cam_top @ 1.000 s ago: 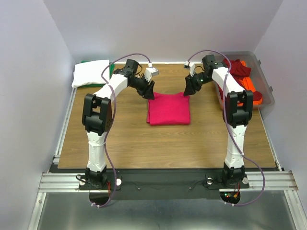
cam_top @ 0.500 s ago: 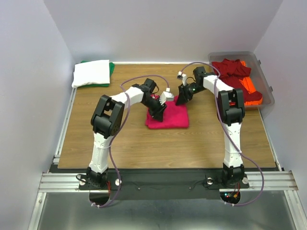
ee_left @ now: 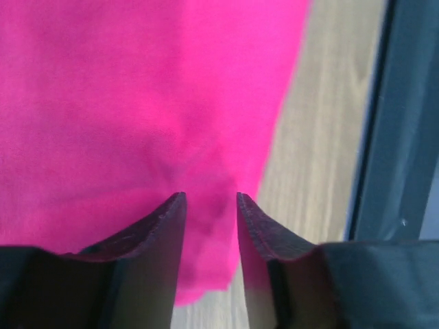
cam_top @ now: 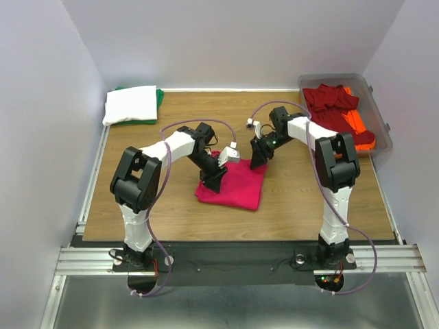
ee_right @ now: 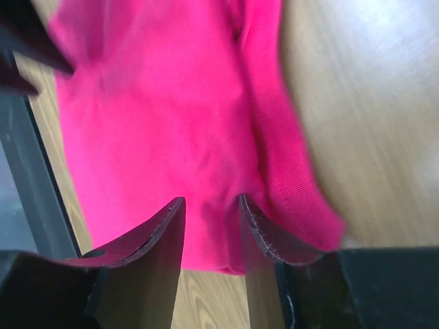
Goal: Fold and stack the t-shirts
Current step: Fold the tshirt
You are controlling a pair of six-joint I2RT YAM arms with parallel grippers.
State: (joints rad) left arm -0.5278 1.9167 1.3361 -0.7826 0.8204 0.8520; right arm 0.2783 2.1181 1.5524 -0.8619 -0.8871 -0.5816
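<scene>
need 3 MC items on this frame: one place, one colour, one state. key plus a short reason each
1. Where is the white t-shirt?
A) in the bin
B) far-left corner of the table
C) under the pink t-shirt

2. What colours is the cloth in the bin?
A) green and blue
B) white and pink
C) dark red and orange

3. What are the left pincer and right pincer doing?
A) both partly open over the pink t-shirt
B) both open over bare wood
C) gripping the bin

Key: B, it lies on a green t-shirt there; C, dark red t-shirts and orange t-shirts show from above; A, each wrist view shows pink cloth under the open fingers.
</scene>
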